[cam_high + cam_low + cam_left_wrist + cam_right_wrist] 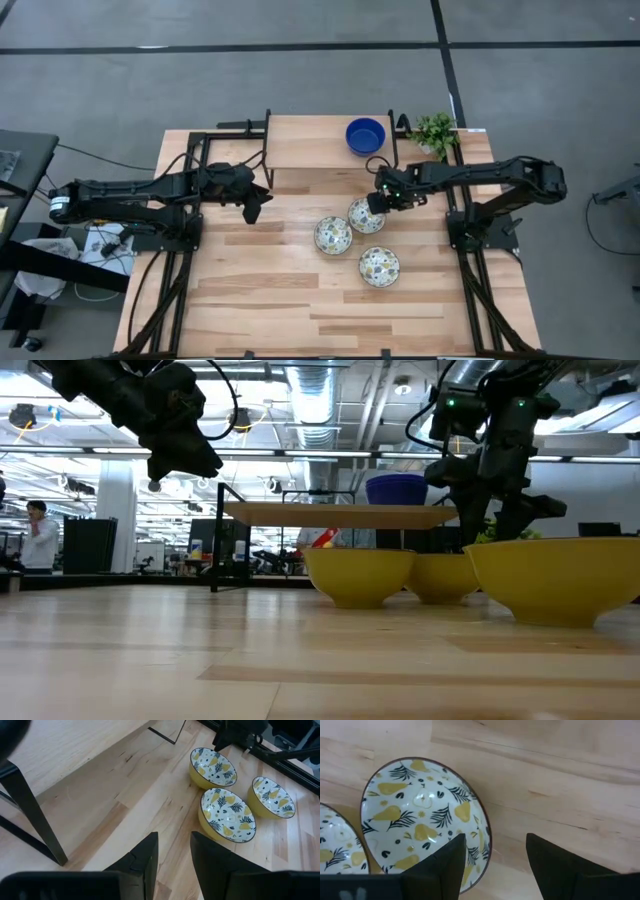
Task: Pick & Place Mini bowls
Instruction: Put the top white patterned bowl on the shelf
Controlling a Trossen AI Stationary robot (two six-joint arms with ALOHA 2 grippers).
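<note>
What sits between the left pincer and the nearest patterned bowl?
Nothing: in the high view, only bare table lies between the left pincer and the nearest patterned bowl.

This is a robotics lab in a large open industrial hall. Exposed ducts (320, 400) and strip lights run along the ceiling, the floor (300, 70) is grey concrete, cables (100, 245) trail beside the wooden table (260, 300), and a person (40, 538) stands far behind.

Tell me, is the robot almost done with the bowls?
Three patterned bowls sit together on the table, and a blue bowl is on the shelf. The right gripper hangs open over one patterned bowl, holding nothing. What remains is unclear.
</note>
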